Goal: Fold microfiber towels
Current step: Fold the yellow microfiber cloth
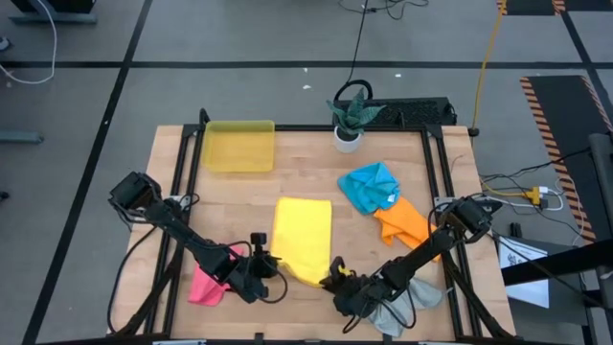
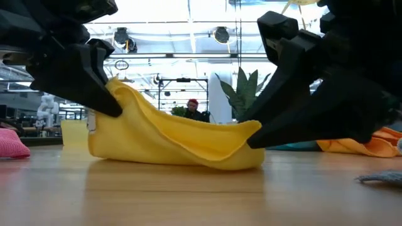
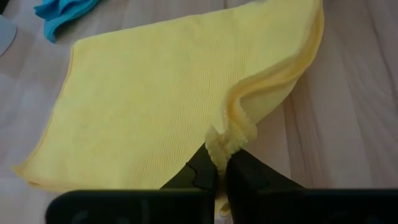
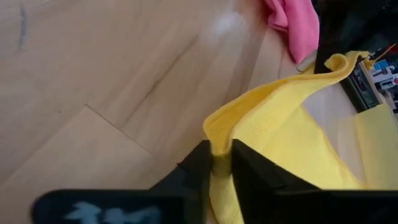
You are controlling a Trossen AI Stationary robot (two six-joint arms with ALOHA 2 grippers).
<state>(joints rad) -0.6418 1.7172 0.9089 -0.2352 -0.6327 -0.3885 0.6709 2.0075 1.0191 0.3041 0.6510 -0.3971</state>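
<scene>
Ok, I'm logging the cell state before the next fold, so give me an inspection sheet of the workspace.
Surface: wooden table, no spills seen.
Job's things: yellow towel mid-table, near edge lifted at both corners; pink towel near left; blue towel and orange towel bunched, touching, right; grey towel at near right edge.
Clutter: yellow plastic tray, potted plant at the far side.
Grippers: left gripper shut on a yellow towel corner; right gripper shut on the other.
Cables: yellow cable and black cable on the floor.
Surroundings: person far behind.
</scene>
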